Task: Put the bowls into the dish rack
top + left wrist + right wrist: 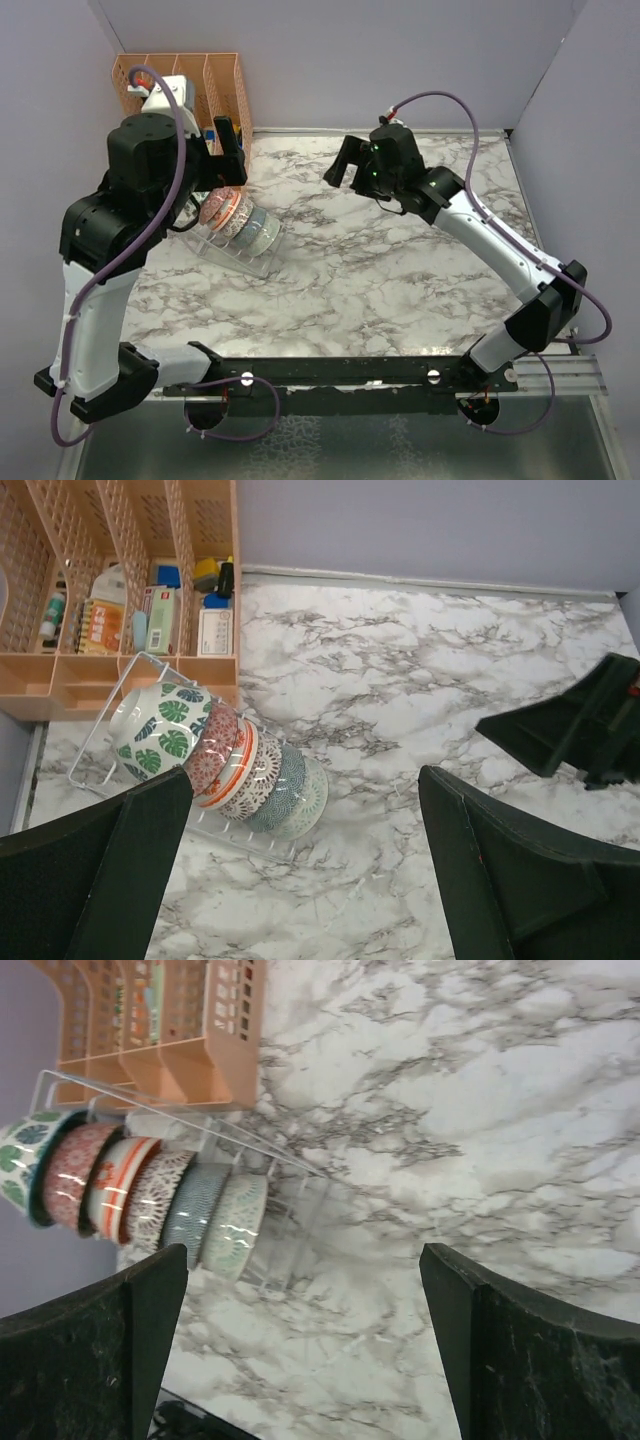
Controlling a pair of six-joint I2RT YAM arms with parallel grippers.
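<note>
Several small bowls stand on edge in a row in the clear dish rack (250, 262). In the left wrist view the rack (235, 835) holds a white bowl with teal-green leaves (155, 730), a red patterned bowl (212, 748), an orange-rimmed bowl (238, 765), a grey-blue bowl (285, 788) and a pale bowl (312, 800). The row also shows in the right wrist view (150, 1200). My left gripper (305, 880) is open and empty, above and behind the rack (232, 150). My right gripper (300, 1350) is open and empty, to the right of the rack (343, 163).
A taller orange perforated organizer (200, 80) with small packets stands in the back left corner, right behind the rack (130, 670). Grey walls close off the back and both sides. The marble tabletop (400, 270) stretches to the right of the rack.
</note>
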